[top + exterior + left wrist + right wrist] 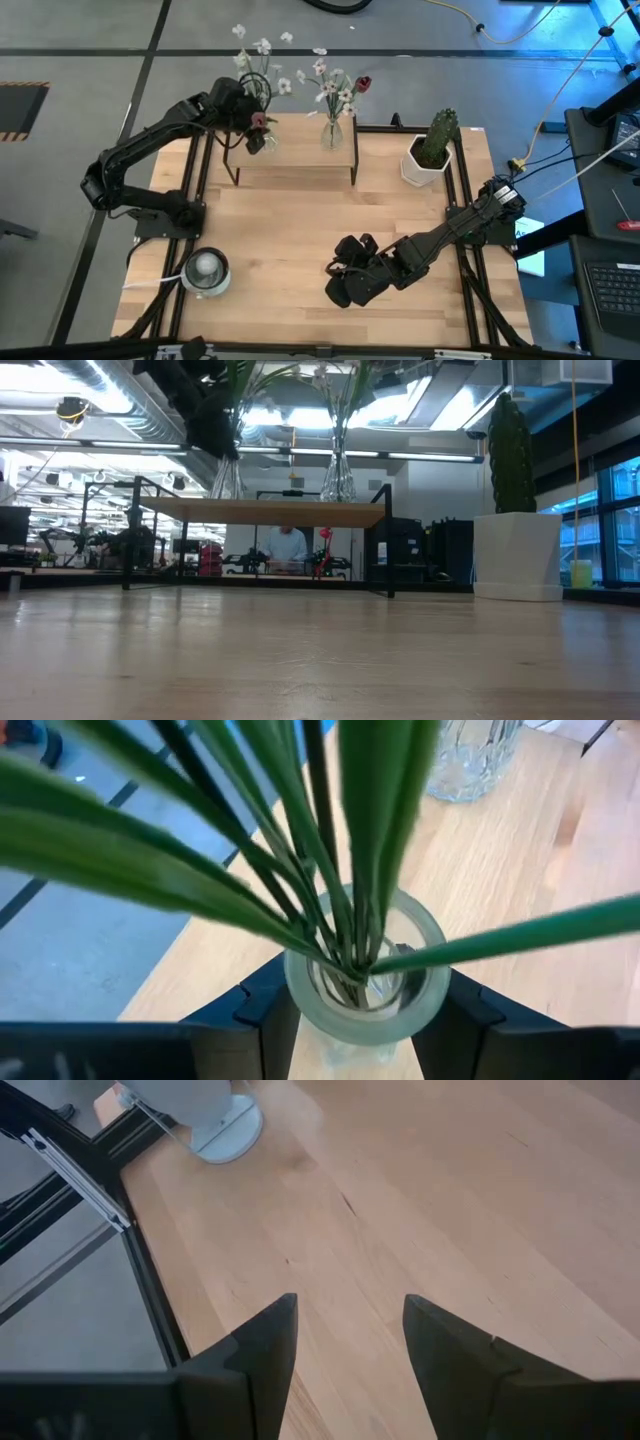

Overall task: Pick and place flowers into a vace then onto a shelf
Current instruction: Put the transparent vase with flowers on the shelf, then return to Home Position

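Left gripper (365, 1020) clasps the flower-filled vase (365, 990) on the shelf (300, 155).

Two vases (333, 133) (258, 135) of flowers (335, 85) are standing on one shelf (300, 158); one cactus (437, 138) is sitting nearby.

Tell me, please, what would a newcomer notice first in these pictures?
Two glass vases of flowers on the shelf at the table's far edge: the left tool grips the left vase; the other vase stands alone. The right tool hangs open over bare tabletop, near the front.
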Action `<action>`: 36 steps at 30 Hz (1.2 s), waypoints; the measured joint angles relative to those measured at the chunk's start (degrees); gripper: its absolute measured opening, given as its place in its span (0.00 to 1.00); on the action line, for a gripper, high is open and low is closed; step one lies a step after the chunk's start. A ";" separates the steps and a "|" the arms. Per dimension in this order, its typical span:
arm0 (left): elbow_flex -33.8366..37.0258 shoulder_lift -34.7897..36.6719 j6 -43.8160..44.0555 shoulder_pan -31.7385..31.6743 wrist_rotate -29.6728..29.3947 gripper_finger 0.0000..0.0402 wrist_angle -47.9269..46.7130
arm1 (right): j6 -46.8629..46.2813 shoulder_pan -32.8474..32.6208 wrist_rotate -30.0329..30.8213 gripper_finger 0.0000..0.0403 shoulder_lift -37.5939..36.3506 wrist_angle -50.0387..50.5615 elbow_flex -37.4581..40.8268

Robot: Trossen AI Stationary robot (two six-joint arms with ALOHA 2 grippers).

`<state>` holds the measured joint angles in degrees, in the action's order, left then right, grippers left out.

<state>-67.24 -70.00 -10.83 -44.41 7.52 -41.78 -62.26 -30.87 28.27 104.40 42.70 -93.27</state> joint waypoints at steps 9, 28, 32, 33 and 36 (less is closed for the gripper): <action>0.00 0.54 -0.02 0.01 -0.88 0.46 -3.83 | -0.20 -0.02 0.02 0.46 0.00 -0.04 0.00; 0.00 13.71 4.55 -0.01 -4.74 0.51 -20.12 | 0.44 0.00 -4.60 0.46 0.00 -0.04 -0.02; 0.00 20.37 7.93 0.01 0.75 0.50 -19.70 | 2.45 -0.03 -8.46 0.46 0.00 -0.78 -0.02; 0.00 22.20 8.78 0.01 1.60 0.50 -19.69 | 3.00 -0.04 -8.50 0.46 0.00 -1.63 -0.02; 0.00 27.90 10.41 0.01 3.11 0.48 -19.43 | 7.88 -0.01 -8.35 0.46 -0.42 -3.92 -0.02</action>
<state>-67.24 -42.10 -0.42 -44.40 10.63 -61.21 -54.38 -30.89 19.92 103.98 38.78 -93.30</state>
